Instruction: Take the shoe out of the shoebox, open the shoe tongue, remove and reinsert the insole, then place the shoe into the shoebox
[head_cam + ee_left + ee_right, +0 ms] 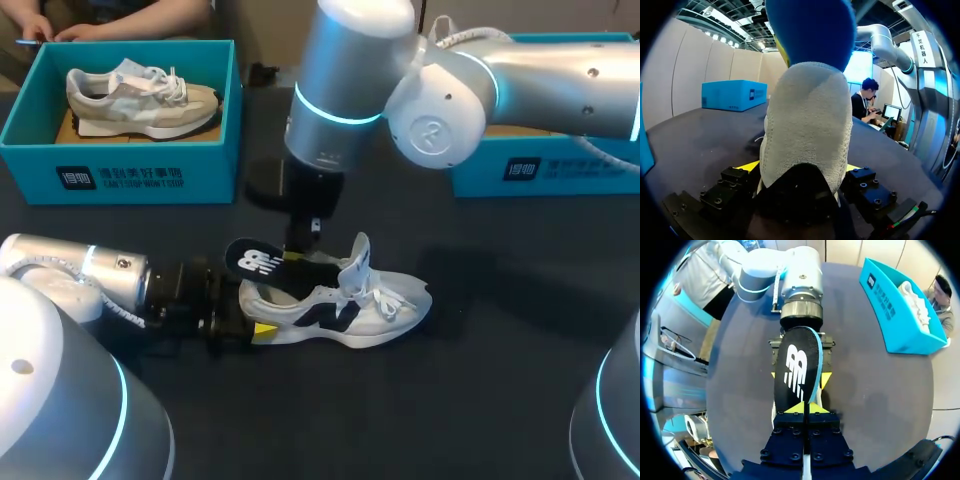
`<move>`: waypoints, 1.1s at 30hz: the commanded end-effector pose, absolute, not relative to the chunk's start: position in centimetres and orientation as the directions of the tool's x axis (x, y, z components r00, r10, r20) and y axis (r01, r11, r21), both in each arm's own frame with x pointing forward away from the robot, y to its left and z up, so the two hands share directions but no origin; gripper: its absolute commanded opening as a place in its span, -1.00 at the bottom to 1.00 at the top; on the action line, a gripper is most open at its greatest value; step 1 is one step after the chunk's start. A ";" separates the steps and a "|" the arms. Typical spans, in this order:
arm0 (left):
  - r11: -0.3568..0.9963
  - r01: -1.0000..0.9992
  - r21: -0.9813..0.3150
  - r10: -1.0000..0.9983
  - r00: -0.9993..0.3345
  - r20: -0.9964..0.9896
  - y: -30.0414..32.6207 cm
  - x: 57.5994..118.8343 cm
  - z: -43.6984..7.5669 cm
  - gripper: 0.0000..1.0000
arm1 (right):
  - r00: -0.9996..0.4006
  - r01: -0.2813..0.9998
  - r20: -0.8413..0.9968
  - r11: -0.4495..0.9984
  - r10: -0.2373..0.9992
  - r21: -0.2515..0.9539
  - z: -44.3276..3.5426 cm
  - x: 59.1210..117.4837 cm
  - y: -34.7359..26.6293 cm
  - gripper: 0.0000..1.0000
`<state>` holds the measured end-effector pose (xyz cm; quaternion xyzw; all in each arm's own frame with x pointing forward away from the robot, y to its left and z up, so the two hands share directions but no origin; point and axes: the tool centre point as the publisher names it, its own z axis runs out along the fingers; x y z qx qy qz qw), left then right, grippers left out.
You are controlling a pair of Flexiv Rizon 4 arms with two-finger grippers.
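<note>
Shoe: the white shoe [350,305] lies on its sole on the dark table [480,400], out of any box, toe toward the right arm's side, tongue [357,262] pulled up.
Left gripper [238,325]: comes in low from behind and pinches the heel of the shoe from both sides, steadying it.
Right gripper [300,248]: comes down from above, its yellow tips pressed onto the edge of the black insole [252,262].
Insole: heel end is lifted clear above the shoe's collar, front end down inside; half in, half out.
Step in hand: the insole part, I'd say; whether it is coming out or going back in, one moment does not tell.
Next move calls for: a pull or push along the shoe's length while the heel is held firm, so the insole does not fold.
Boxes: a blue shoebox [545,172] sits behind the right arm; the other box [130,170] holds a beige shoe [140,95].
</note>
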<state>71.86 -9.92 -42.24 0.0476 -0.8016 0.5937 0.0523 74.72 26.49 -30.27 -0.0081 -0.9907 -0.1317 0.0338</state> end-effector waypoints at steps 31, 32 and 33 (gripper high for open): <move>0.294 -0.139 -0.946 -0.014 -0.990 0.142 -9.9 71.9 -42.3 -1.00 | -0.969 0.153 0.235 0.929 0.074 0.336 -28.6 74.7 26.0 1.00; 0.294 -0.139 -0.946 -0.014 -0.990 0.142 -9.9 71.9 -42.3 -1.00 | -0.969 0.153 0.235 0.929 0.074 0.336 -28.6 74.7 26.0 1.00; 0.294 -0.139 -0.946 -0.014 -0.990 0.142 -9.9 71.9 -42.3 -1.00 | -0.969 0.153 0.235 0.929 0.074 0.336 -28.6 74.7 26.0 1.00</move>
